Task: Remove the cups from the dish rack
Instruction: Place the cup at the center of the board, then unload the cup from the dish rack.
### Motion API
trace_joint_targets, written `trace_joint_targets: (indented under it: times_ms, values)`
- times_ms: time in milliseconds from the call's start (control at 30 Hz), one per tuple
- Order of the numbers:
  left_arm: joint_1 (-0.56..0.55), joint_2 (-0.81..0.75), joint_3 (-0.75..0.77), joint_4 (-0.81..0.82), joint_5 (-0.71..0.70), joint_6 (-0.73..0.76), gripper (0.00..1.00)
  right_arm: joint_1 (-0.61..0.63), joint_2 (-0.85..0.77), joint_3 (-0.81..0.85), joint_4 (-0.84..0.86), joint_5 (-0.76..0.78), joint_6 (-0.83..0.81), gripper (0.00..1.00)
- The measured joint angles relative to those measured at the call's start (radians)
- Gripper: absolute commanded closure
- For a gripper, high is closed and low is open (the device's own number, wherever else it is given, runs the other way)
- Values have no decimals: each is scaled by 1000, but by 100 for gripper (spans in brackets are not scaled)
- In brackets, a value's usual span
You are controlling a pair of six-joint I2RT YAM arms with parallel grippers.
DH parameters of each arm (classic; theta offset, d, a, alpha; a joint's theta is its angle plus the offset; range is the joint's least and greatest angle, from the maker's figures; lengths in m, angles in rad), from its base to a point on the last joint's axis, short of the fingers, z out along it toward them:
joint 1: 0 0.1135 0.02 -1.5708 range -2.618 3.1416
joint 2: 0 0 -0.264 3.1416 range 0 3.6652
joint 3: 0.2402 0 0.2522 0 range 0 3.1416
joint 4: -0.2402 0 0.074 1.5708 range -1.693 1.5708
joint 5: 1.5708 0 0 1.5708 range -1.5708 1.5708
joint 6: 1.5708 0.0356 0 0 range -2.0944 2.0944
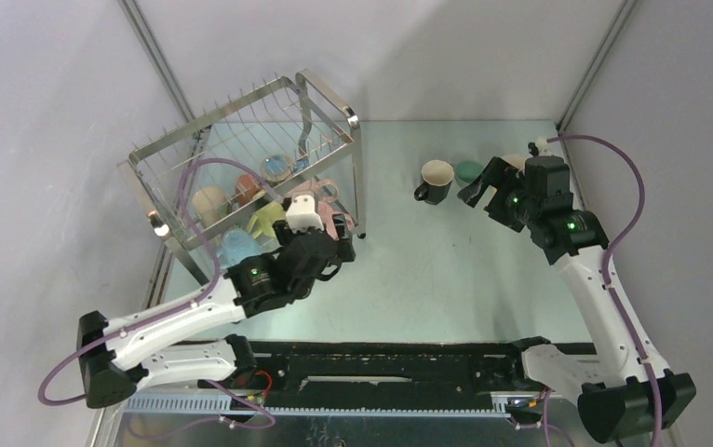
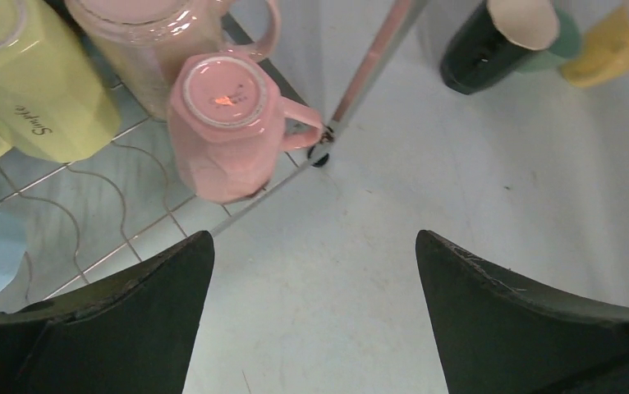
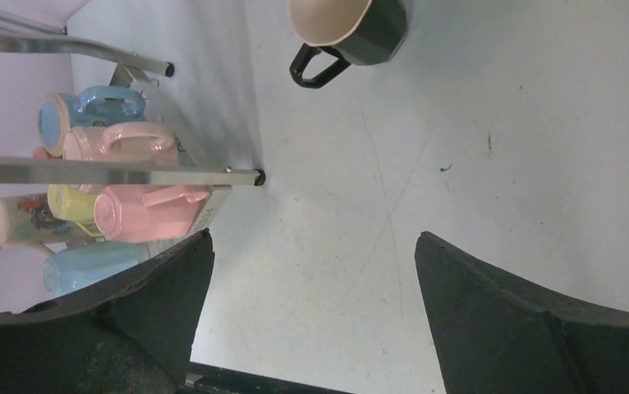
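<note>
**Dish rack** (image 1: 241, 163): steel wire, far left of tabletop (image 1: 409, 279). The lower tier holds a pink mug (image 2: 225, 123), base up, at the near-right corner, a lime mug (image 2: 36, 90) beside it, and a light blue mug (image 1: 236, 247).

**Black mug** (image 1: 435, 182), **green mug** (image 1: 469, 170), **yellow mug** (image 2: 615, 45): grouped on the tabletop, right of the rack.

**Left gripper** (image 2: 313, 238): jaws spread wide, empty, near the pink mug, not touching.

**Right gripper** (image 1: 485, 193): jaws spread wide, empty, beside the green mug.
</note>
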Motion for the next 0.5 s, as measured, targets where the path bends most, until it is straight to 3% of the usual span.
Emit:
trace_joint_targets:
  times_ms: [200,500]
  values:
    - [12,87,-38,83,-122,-13,0,26,-47,-61,24,-16,16,2]
    - [143,146,-101,233,-100,57,0,69,-108,-102,37,-18,25,1]
